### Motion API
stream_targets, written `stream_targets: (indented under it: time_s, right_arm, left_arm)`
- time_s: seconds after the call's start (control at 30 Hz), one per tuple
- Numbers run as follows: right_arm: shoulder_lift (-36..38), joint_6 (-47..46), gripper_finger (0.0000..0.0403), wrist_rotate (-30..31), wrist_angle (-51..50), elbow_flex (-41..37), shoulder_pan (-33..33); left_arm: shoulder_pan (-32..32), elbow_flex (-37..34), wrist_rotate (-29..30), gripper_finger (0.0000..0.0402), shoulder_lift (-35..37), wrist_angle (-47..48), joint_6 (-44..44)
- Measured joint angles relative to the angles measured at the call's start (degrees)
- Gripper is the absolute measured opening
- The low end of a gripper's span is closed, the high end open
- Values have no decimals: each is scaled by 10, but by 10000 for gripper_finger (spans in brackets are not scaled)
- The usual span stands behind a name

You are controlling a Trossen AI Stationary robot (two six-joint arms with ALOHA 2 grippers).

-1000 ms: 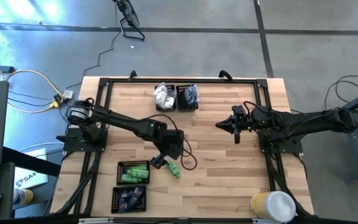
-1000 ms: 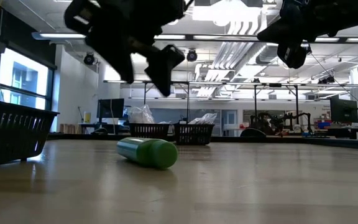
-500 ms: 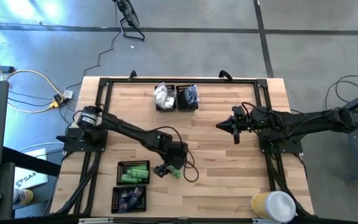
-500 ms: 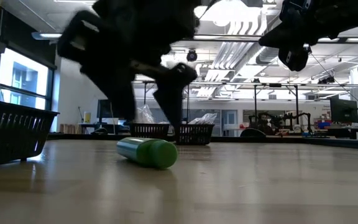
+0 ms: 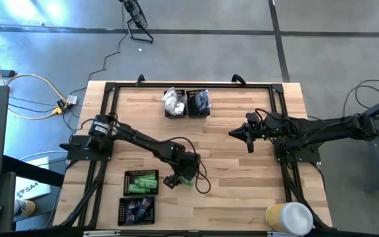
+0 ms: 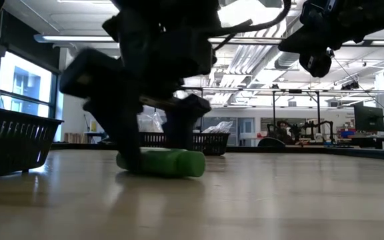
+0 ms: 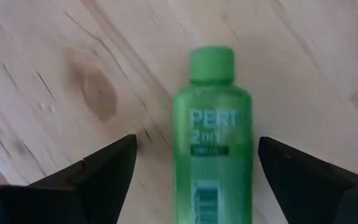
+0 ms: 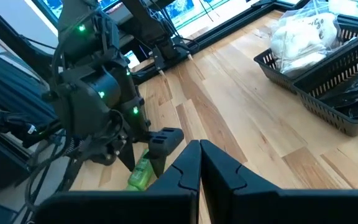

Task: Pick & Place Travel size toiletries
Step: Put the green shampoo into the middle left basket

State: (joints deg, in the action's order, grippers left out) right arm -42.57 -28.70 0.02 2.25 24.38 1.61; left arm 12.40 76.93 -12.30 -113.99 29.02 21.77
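Pale wood counter (image 5: 229,171) in a bright workshop. A green tube (image 7: 212,155) lies flat, apparently ungripped, between the left gripper's (image 5: 176,178) wide-spread fingers (image 7: 98,171). The right gripper (image 5: 237,133) hovers well apart, pinched closed, empty.

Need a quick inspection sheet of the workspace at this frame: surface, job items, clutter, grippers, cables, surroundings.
Surface: wooden table, black frame rails along its edges.
Job's things: green bottle lying flat on the wood beside the tray of green tubes; tray of dark tubes next to it; tray of white packets and tray of dark bagged pieces at the opposite edge.
Clutter: yellow-and-white roll at a table corner.
Grippers: left gripper open, down at the table, fingers either side of the bottle; right gripper shut, raised, idle.
Cables: yellow and black leads on the floor.
Surroundings: grey floor; lab benches behind.
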Motion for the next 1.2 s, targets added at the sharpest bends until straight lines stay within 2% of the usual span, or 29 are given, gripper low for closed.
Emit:
stream_targets:
  time_s: [0.33, 0.73, 1.2]
  right_arm:
    - [0, -1, 3, 0, -8, 0, 0]
    - [0, -1, 3, 0, -8, 0, 0]
    - [0, -1, 3, 0, -8, 0, 0]
  left_arm:
    - [0, -1, 13, 327, 1, 7, -11]
    - [0, -1, 15, 264, 1, 7, -13]
    - [0, -1, 13, 225, 1, 7, -30]
